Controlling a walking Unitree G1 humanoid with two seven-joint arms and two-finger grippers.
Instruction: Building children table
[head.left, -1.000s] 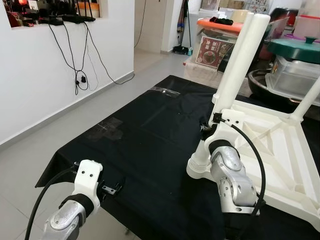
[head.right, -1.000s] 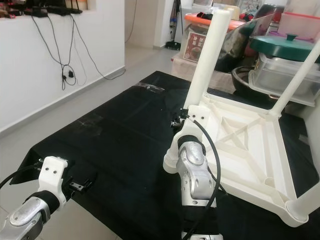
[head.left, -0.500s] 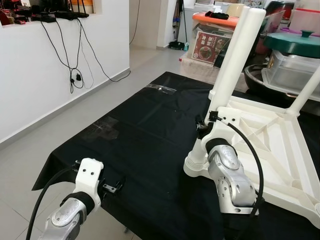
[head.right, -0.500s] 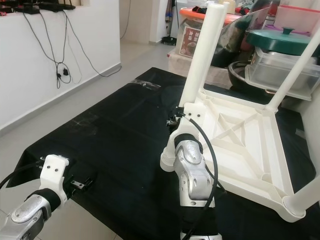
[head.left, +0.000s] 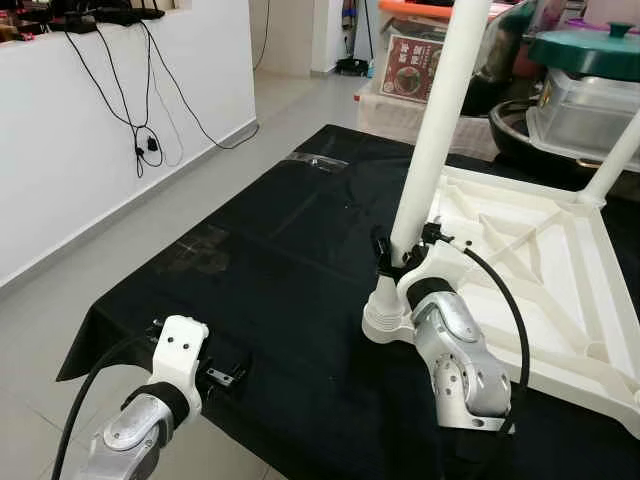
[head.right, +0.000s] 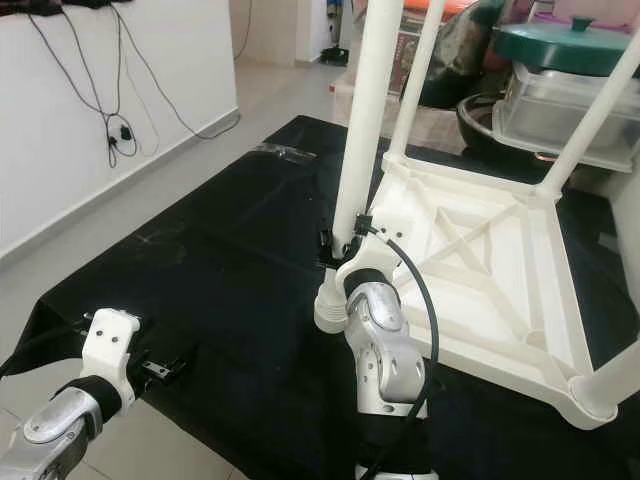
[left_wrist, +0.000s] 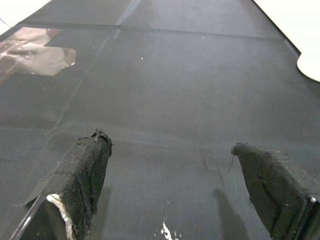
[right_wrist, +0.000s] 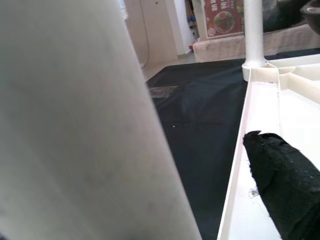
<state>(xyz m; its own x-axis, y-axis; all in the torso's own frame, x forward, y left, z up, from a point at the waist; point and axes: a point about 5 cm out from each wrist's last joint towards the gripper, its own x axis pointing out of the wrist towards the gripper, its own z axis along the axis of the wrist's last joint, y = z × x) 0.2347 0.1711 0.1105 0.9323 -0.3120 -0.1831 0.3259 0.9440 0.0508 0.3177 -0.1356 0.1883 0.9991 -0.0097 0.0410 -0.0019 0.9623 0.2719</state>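
Upturned white plastic children's tabletop (head.right: 480, 270) lies on a black cloth (head.left: 280, 250) spread over a table on the grey floor, ribbed underside facing up.

What has changed: half a second ago the long round white plastic leg (head.left: 435, 140) in the right claw (head.left: 405, 252) leaned away toward 1 o'clock. It now stands much closer to upright. The head camera has also shifted, so part of the difference is the view itself. The claw is open around the leg just above its lower end, one black finger (right_wrist: 285, 185) showing beside the white tube in the right wrist view. The leg's foot sits at the flared white corner socket (head.left: 383, 322), at the tabletop's 7 o'clock corner. Judging by this, the leg is being straightened into its socket. Whether it is pushed fully home cannot be told.

The left claw (left_wrist: 185, 175) hangs low over the near edge of the cloth, at 8 o'clock from the tabletop and well apart from it. Its two black fingers are spread and hold nothing.

Count:
- One tabletop.
- Four white legs: the one in the right claw, a second leg (head.right: 418, 70) at the 11 o'clock corner, a third leg (head.right: 595, 110) at the 1 o'clock corner, and a fourth leg (head.right: 610, 375) at the 5 o'clock corner, cut off by the picture edge.
- One black cloth.
- Two claws.

With all four corners apparently carrying a leg, the build looks near its end, and the leg in the right claw is likely the last to be set.
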